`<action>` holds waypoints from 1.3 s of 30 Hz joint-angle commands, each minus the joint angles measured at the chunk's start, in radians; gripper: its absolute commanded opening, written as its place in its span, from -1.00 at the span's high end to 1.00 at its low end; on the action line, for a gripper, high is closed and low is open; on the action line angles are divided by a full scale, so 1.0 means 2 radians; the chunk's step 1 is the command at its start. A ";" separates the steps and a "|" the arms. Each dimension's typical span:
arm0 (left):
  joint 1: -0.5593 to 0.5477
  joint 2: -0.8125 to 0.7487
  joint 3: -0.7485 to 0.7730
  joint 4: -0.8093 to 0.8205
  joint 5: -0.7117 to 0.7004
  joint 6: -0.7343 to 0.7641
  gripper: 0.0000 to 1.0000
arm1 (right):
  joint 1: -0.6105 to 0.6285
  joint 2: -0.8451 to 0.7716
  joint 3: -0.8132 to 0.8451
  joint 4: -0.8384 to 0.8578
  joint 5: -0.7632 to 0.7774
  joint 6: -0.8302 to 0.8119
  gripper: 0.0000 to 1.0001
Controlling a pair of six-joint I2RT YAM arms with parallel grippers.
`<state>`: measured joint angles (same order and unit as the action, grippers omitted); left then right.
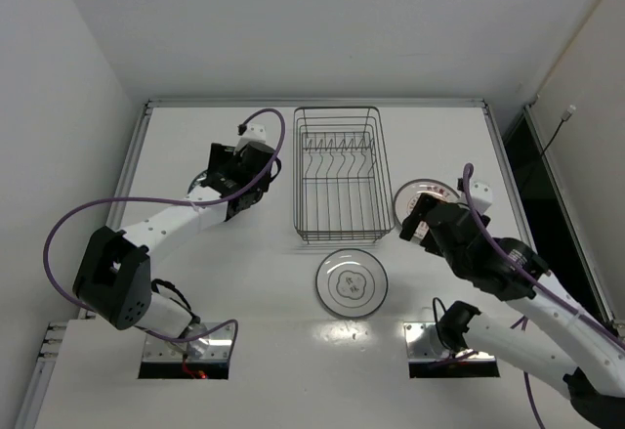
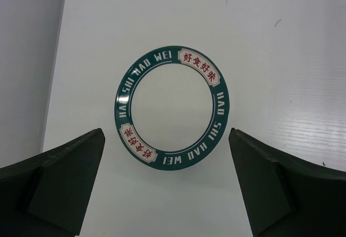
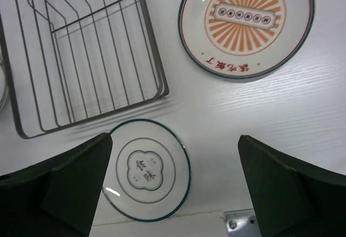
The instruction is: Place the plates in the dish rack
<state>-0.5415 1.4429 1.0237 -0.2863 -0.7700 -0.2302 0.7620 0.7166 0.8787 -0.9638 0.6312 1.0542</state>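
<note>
The dish rack point(image 1: 337, 175), a dark wire basket with upright tines, stands empty at mid-table and also shows in the right wrist view point(image 3: 81, 48). A white plate with a thin dark rim ring point(image 1: 352, 281) lies flat in front of it, also in the right wrist view point(image 3: 147, 169). A plate with an orange sunburst and red rim point(image 3: 246, 24) lies right of the rack point(image 1: 422, 193). A plate with a green lettered ring point(image 2: 172, 107) lies flat left of the rack, mostly hidden under my left gripper point(image 1: 234, 173). My left gripper point(image 2: 167, 194) hovers open above it. My right gripper point(image 1: 420, 222) is open and empty above the table point(image 3: 173, 194).
The white table point(image 1: 244, 282) has a raised rim at its back and sides. White walls close in on the left and back. The arm base plates point(image 1: 454, 339) sit at the near edge.
</note>
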 commanded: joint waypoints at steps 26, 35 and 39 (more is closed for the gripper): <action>-0.003 -0.035 -0.009 0.025 0.003 0.007 -0.99 | -0.634 0.171 -0.116 0.299 -0.488 -0.129 -0.93; -0.003 -0.035 -0.009 0.025 0.013 0.007 -0.99 | -0.661 0.189 -0.205 0.336 -0.493 -0.118 -0.24; -0.003 -0.035 -0.005 0.025 0.013 0.007 -0.99 | -0.661 0.220 -0.228 0.363 -0.500 -0.098 -0.31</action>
<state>-0.5438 1.4071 1.0031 -0.2707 -0.7471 -0.2180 -0.5545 1.1183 0.4400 -0.3256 -0.3382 0.8253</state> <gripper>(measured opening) 0.993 0.654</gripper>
